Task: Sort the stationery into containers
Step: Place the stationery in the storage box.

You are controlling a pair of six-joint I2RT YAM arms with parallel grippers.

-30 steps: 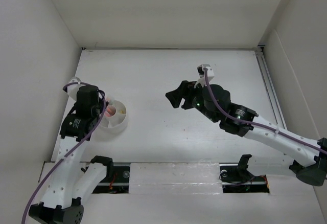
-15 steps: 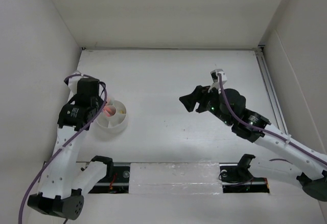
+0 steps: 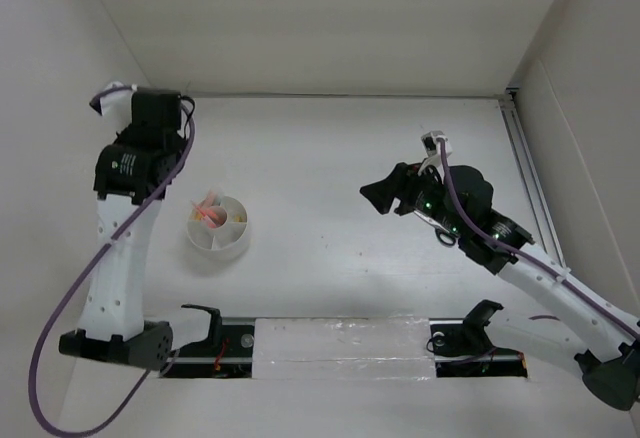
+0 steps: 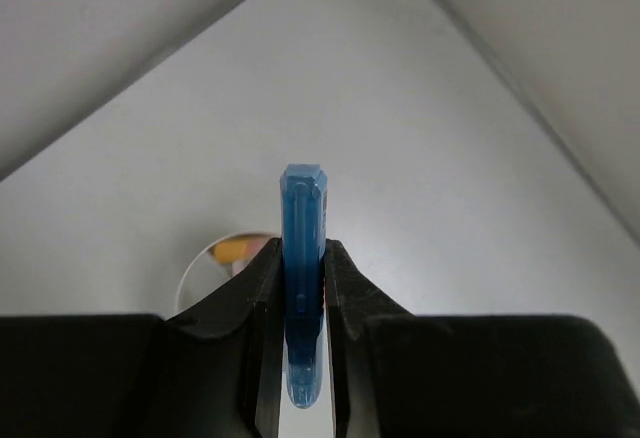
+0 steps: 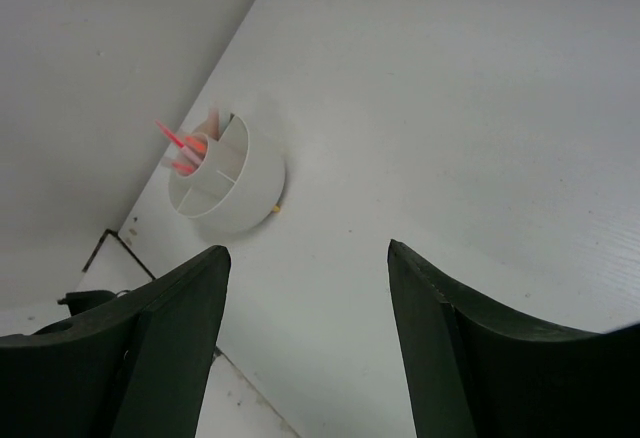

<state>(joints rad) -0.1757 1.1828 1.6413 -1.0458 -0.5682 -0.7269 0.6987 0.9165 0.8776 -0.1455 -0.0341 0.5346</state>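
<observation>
Left pincer (image 4: 303, 258) grips the blue marker (image 4: 303, 208), whose long axis runs straight out of the grip, tip jutting forward; right pincer (image 5: 305, 258) hangs released.

Container: one round white tub (image 3: 218, 249), upright on the left part of the table (image 3: 340, 148), low-walled, divided into wedge compartments around a central cup.

Contents: thin red-pink pens (image 5: 176, 141) stand tilted in the central cup, leaning out above the rim. An orange item (image 5: 198, 145) sits beside them (kind not discernible). A small yellow-orange piece (image 4: 231, 250) lies in another compartment.

Blue marker (image 4: 302, 218): translucent and stubby, clamped between the fingers of the left gripper (image 4: 303, 253). It is aligned lengthwise with them, its faceted end projecting beyond the fingertips, clear of the table.
</observation>
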